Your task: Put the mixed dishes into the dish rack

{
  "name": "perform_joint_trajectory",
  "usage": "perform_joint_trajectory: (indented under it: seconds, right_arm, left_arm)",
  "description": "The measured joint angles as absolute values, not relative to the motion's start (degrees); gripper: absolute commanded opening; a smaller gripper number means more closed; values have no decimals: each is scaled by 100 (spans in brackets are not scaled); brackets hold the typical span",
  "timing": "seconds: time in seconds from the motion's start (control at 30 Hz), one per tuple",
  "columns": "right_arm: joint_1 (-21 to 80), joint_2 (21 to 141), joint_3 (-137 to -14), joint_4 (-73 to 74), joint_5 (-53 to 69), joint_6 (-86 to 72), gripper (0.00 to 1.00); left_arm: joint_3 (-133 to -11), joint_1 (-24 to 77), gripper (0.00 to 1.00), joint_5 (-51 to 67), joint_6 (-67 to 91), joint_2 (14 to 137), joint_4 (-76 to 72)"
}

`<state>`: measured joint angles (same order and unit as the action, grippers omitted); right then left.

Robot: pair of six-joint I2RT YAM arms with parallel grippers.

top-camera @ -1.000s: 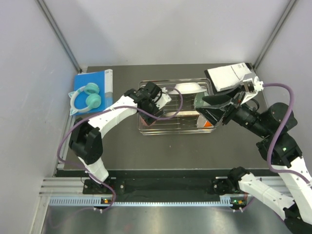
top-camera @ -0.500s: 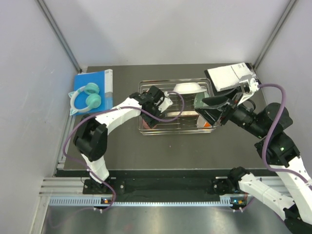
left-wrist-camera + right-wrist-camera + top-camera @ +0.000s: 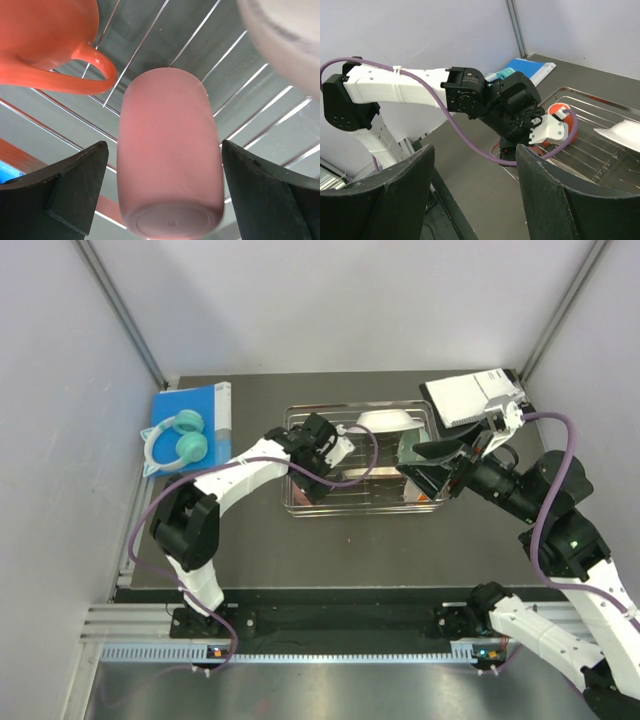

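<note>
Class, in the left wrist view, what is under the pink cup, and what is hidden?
The pink cup rests on the thin wire bars of the dish rack. The stretch directly beneath it is covered by the cup.

A: Left wrist view: orange mug [image 3: 45, 45] cut off by the edge, up-left of the left fingers [image 3: 75, 195]; white bowl [image 3: 285, 40] up-right, blurred and cut off too
B: Right wrist view?
A: Beyond the right fingers [image 3: 380, 200], mug mostly hidden behind the left arm [image 3: 515, 107]. Top view: mint-green bowl [image 3: 410, 445] partly under those fingers, grip too small to tell
</note>
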<state>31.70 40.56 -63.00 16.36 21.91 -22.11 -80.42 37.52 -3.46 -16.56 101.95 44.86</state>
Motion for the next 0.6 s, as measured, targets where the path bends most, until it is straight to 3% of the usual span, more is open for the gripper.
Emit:
perform_joint_trajectory:
  seconds: [0.6]
  right_arm:
    - [3170,4213,-6298,1636,2307,-2213,66]
  left_arm:
    - [-8768,3763,99,-373,-1844,9467,4950]
